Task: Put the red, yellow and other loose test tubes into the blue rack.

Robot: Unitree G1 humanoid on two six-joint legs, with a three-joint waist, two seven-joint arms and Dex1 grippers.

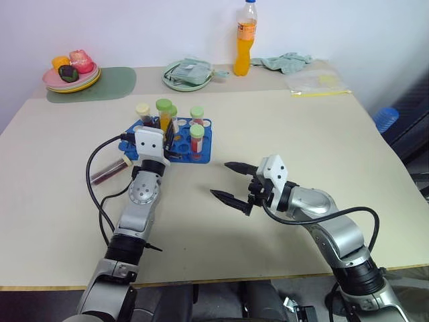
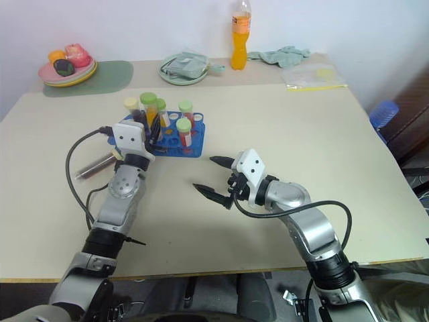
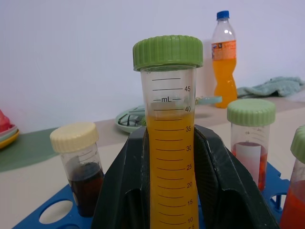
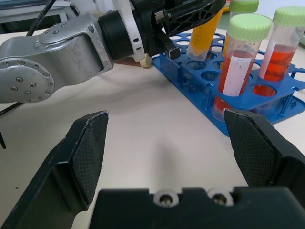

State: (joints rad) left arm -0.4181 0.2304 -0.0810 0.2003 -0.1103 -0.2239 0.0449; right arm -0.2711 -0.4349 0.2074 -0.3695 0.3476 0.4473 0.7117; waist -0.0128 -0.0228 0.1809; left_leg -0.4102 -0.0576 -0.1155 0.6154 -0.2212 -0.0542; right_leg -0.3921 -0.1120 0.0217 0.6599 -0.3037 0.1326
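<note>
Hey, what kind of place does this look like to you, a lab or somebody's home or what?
Probably a robot test setup, not a real lab: a plain table against a bare wall, holding a blue rack of capped test tubes, an orange drink bottle and plates of toy-like food.

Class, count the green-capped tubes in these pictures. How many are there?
4. One yellow tube is gripped in the left tool at the blue rack; three more, two of them red, stand in its holes. Others may be hidden.

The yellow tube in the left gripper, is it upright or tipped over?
Upright. The yellow tube stands vertical between the left gripper's fingers, green cap on top, above the blue rack.
</note>
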